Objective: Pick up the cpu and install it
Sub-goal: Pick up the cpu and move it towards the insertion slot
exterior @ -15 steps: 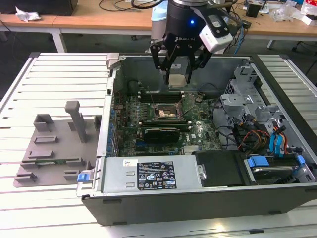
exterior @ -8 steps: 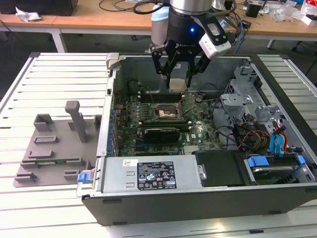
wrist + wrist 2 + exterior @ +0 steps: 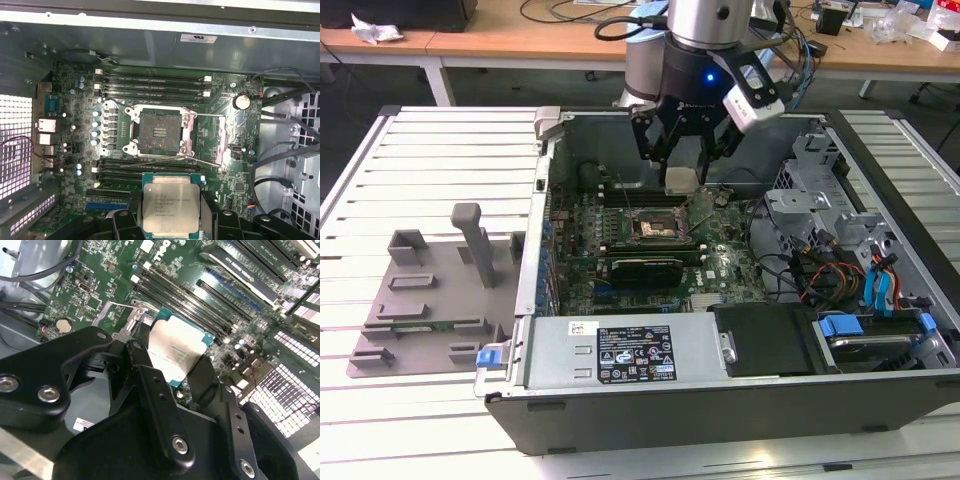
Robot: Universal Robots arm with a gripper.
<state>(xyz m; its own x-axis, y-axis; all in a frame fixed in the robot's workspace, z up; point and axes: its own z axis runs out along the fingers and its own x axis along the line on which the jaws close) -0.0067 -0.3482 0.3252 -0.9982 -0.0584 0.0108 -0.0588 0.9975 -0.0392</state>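
Note:
The cpu (image 3: 170, 206), a flat square chip with a pale silver top and a teal rim, is held between my gripper's black fingers (image 3: 124, 220). My gripper (image 3: 682, 180) hangs inside the open computer case, above the motherboard and a little to the exterior view's right of the open socket (image 3: 653, 226). In the second wrist view the cpu (image 3: 175, 352) sits tilted between the black finger links (image 3: 150, 395). The socket (image 3: 160, 132) is a dark square in a metal frame with its lid and lever raised, and nothing lies in it.
The open case (image 3: 720, 365) lies on a slatted white table. A grey fixture plate with upright posts (image 3: 435, 290) sits at the exterior view's left. Memory slots (image 3: 155, 82) flank the socket. Drive cages and cables (image 3: 840, 260) fill the case's right side.

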